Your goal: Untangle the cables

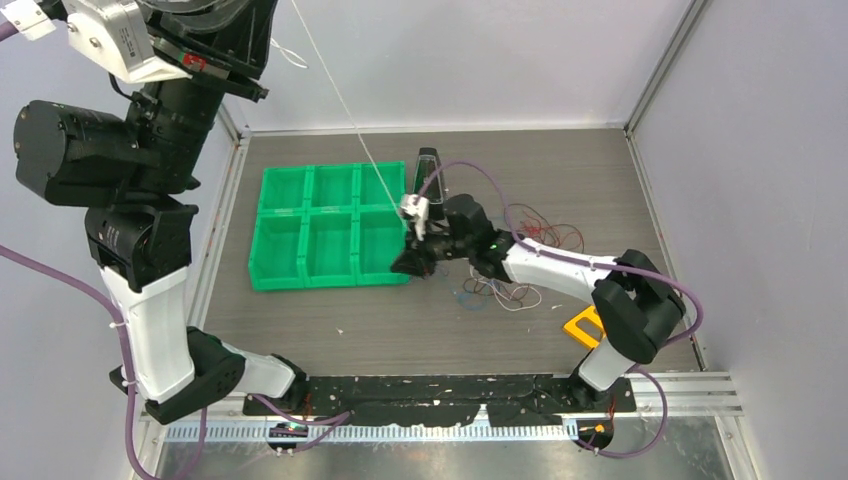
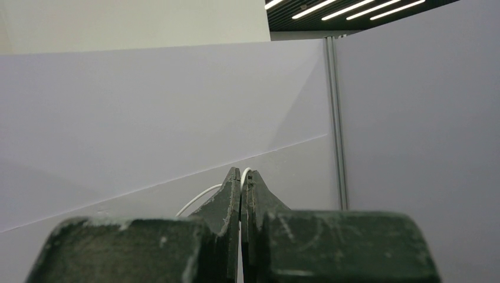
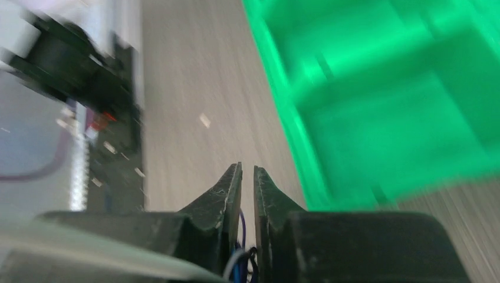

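From above, the cables are in two parts. A loose tangle (image 1: pixel 520 262) of thin red, blue and pale wires lies on the table to the right of the green bin (image 1: pixel 330 284). A white cable (image 1: pixel 345 105) runs taut from the right gripper at the bin's right edge up and left, out of the top of the view beside the raised left arm (image 1: pixel 140 200). All of it looks light and limp. The thin wires should slide and snag on one another and would not stand a hard pull, so a free end seems the better place to take hold. The right gripper (image 1: pixel 412 262) is moving fast above the table, over the bin's right edge, with strands trailing back to the tangle.

In the left wrist view, the left gripper (image 2: pixel 242 177) is closed tight, with no gap between the tips. The white cable is pinched there and loops out to the left against the enclosure wall.

The right wrist view is blurred. The fingers are nearly shut, with only a slit between the tips, and a few blue and dark strands (image 3: pixel 239 259) are caught low between them near the palm. That grip looks deep, not at the tips. The bin fills the right side, just beside the fingers, with bare table to the left.
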